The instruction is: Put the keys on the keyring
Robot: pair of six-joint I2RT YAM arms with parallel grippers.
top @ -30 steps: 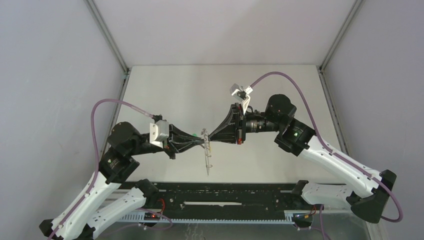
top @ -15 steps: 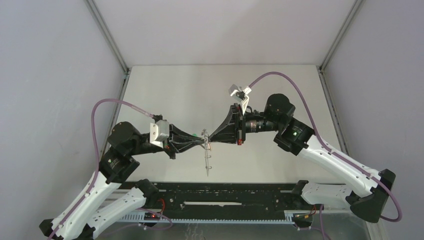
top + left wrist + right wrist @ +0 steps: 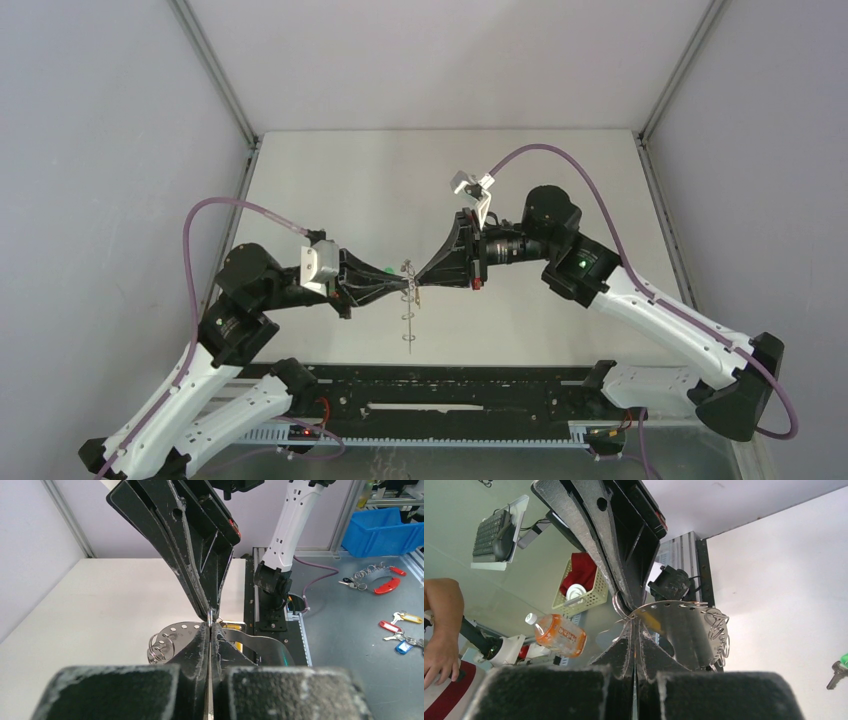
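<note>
Edge-on in the top view, the grey keyring (image 3: 409, 322) hangs in the air above the table's middle. My left gripper (image 3: 404, 288) is shut on a small loop at its top rim (image 3: 211, 616). My right gripper (image 3: 418, 283) meets it tip to tip, shut, with the yellow-orange key (image 3: 653, 624) running out from between its fingertips against the keyring (image 3: 684, 630). That key's head (image 3: 233, 625) also shows behind my left fingers (image 3: 197, 645). The green key (image 3: 387, 268) lies on the table under the left arm and shows at the right wrist view's edge (image 3: 838, 672).
A black rail (image 3: 450, 385) runs along the near edge between the arm bases. Grey walls close in both sides and the back. Several spare loops (image 3: 719, 630) dangle from the keyring's rim. Off the table are a blue bin (image 3: 385, 530) and loose keys (image 3: 395, 627).
My right gripper has shifted slightly left. The hanging keyring has swung a little left to hang straighter. The left arm has stayed put.
</note>
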